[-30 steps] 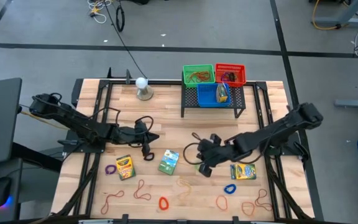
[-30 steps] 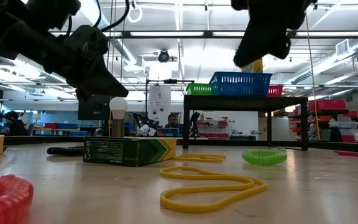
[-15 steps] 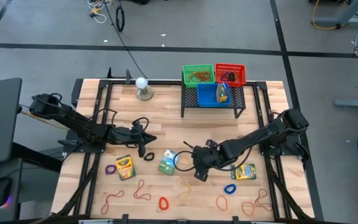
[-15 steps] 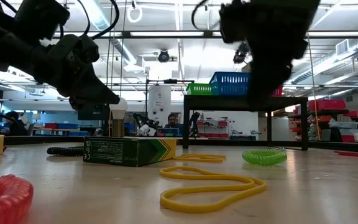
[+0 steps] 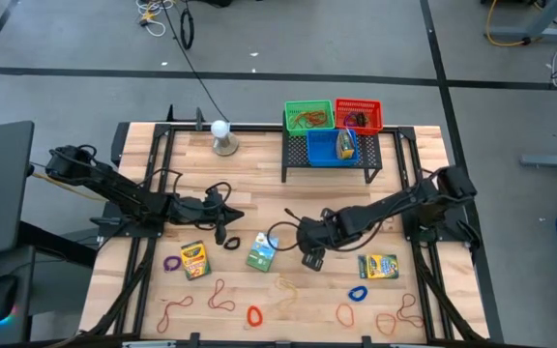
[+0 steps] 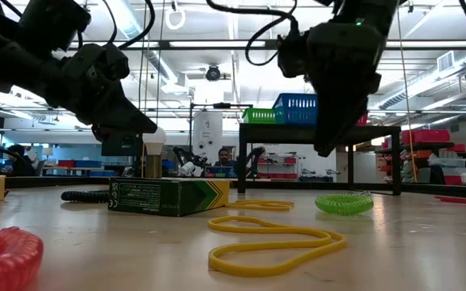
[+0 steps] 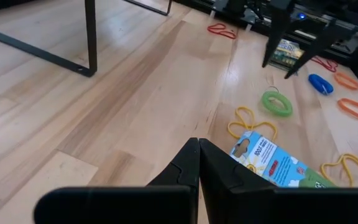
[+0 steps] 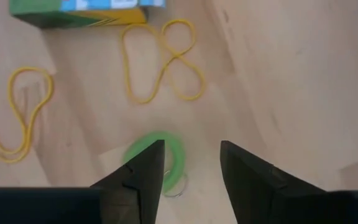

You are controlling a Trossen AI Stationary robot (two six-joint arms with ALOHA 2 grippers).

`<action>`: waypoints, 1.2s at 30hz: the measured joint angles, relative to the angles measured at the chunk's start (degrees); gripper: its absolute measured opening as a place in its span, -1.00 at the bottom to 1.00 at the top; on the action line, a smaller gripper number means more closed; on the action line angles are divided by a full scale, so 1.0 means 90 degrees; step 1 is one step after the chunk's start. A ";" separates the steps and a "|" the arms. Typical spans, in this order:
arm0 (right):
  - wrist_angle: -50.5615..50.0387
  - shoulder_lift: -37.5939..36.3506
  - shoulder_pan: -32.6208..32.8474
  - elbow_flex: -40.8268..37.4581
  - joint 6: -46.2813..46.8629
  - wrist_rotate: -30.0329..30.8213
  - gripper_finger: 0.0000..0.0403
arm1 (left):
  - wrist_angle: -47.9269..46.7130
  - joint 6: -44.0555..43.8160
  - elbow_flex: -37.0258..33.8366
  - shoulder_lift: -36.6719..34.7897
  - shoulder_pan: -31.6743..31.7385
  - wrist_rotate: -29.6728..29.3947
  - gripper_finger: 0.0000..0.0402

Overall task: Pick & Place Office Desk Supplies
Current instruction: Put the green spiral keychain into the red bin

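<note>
A green coiled loop [image 8: 157, 158] lies flat on the wood; it also shows in the low view [image 6: 344, 203]. My right gripper [image 8: 191, 165] is open and hovers above it, fingers pointing down, clear of the table [image 6: 324, 145]. In the high view this gripper [image 5: 307, 253] covers the loop. Next to it lie a green crayon box [image 5: 262, 251] and yellow rubber bands [image 8: 163, 59]. My left gripper [image 5: 230, 230] is shut, empty, and waits left of the box [image 7: 197, 155].
A yellow crayon box [image 5: 193, 259], another crayon box [image 5: 378, 266], purple [image 5: 171, 262], blue [image 5: 358, 293] and red [image 5: 254, 315] loops and reddish rubber bands [image 5: 222, 295] lie along the near edge. The black rack [image 5: 332, 159] with baskets stands at the far side, beside the white ball [image 5: 222, 135].
My right gripper has hardly moved sideways but has come down a little to just over the green loop, fingers pointing down. The left arm has hardly moved.
</note>
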 joint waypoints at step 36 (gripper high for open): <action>0.0514 0.0601 -0.0333 0.0000 -0.0933 -0.0981 -0.84 | 0.0091 0.0031 0.0000 0.0000 0.0009 -0.0338 -0.96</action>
